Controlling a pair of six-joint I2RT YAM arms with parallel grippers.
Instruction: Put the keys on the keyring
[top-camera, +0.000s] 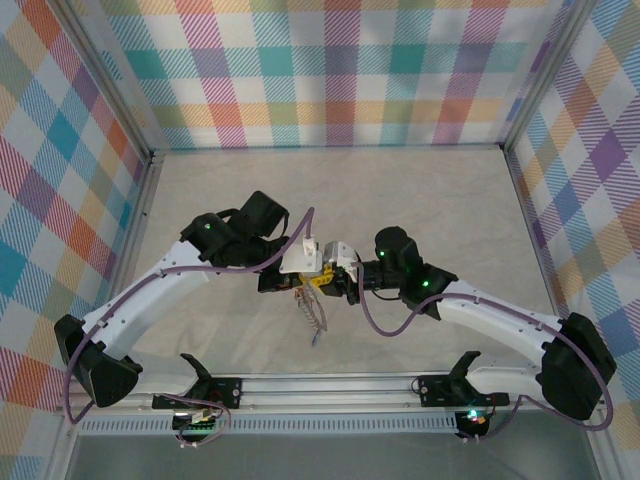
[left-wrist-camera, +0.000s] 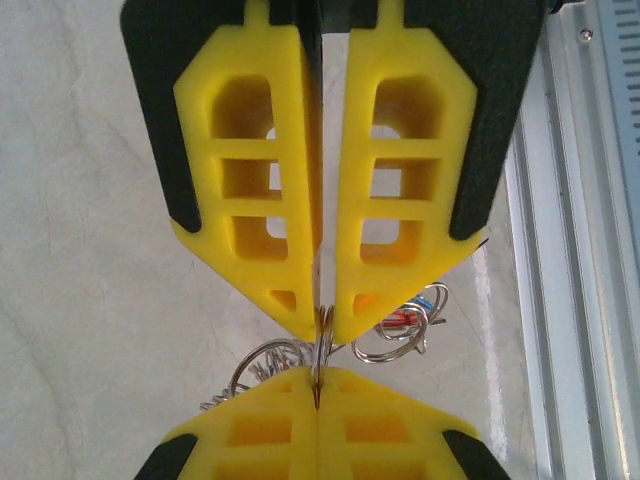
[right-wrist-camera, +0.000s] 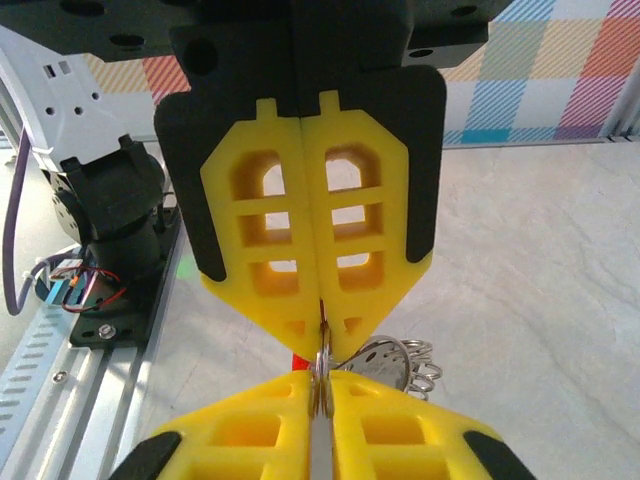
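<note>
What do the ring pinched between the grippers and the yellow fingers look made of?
The ring is likely steel wire: thin, silvery and polished, with bright glints. The fingers look like matte yellow plastic or firm rubber, I can't tell which: even colour, no shine, moulded or printed with open ribbed cells.

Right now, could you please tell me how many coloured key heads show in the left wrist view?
2: a red key head beside the tips of the left gripper, and a blue key head just above it. Others may be hidden behind the yellow fingers.
</note>
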